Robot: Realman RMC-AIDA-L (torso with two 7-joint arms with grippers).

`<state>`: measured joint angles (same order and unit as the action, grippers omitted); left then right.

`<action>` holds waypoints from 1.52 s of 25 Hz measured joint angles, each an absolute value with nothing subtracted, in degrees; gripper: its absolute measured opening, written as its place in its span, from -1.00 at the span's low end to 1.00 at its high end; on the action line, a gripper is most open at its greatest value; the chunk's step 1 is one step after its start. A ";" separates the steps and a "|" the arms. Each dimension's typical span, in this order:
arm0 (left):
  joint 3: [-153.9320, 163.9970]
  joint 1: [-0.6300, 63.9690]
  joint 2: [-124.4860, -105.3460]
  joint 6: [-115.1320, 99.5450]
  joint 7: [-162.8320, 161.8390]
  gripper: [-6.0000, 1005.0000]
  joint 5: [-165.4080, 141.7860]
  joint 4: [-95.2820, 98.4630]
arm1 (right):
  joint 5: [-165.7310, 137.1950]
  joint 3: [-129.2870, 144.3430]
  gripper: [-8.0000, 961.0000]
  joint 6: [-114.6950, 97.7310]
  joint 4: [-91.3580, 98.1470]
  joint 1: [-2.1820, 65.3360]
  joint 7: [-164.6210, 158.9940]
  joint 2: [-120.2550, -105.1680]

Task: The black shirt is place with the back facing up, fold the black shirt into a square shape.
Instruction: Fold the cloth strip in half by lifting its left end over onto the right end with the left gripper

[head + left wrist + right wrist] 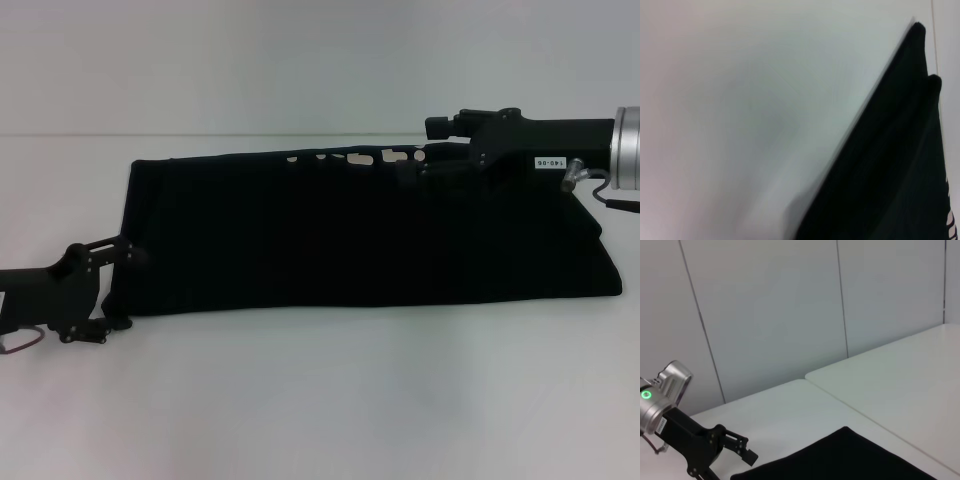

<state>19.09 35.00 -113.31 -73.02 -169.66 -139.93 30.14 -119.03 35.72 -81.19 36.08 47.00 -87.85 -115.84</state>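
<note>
A: Folding is midway: the black shirt [360,235] lies as a long band across the middle of the table [320,400].

B: Next comes a crosswise fold. The left gripper [120,290], lower left, spreads wide at its corner; the right gripper [425,165], upper right, hangs above the top edge.

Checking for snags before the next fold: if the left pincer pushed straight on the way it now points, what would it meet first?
Most likely the black shirt. The left pincer sits at the shirt's left end, aimed into that edge, though the height gap is unclear.
</note>
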 joint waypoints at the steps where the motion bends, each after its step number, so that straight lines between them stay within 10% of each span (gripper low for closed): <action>1: 19.09 35.04 -113.30 -72.87 -169.64 0.89 -140.00 30.14 | -118.82 35.75 0.93 -81.17 36.06 46.96 -87.83 -115.84; 38: 19.41 36.01 -112.94 -69.21 -166.55 0.89 -139.85 30.33 | -117.06 36.04 0.93 -81.42 36.39 46.79 -87.81 -115.84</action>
